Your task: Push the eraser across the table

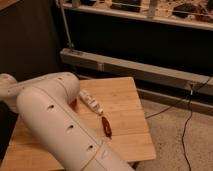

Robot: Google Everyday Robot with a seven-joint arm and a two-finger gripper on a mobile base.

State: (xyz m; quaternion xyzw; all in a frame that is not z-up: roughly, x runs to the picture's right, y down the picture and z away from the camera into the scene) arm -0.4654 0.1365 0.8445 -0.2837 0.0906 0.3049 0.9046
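Eraser (90, 102): pale-striped slim bar, lying flat near the middle of the surface (125, 100), a little toward the far edge.
Long axis: diagonal, from far-left down toward the near-right corner.
Neighbour: small dark red object (106, 126) just off the eraser's near-right end, apart from it; identity not made out.
Arm (60, 125): large white link covering the near-left part of the surface; the eraser lies just beside its right flank.
Tool: not seen anywhere; position hidden or out of frame, and whether its fingers are wide or narrow I cannot tell.
Judgement: the direction from tool to eraser cannot be confirmed; open surface lies toward the right edge.
Hidden: the surface's left side, behind the arm.
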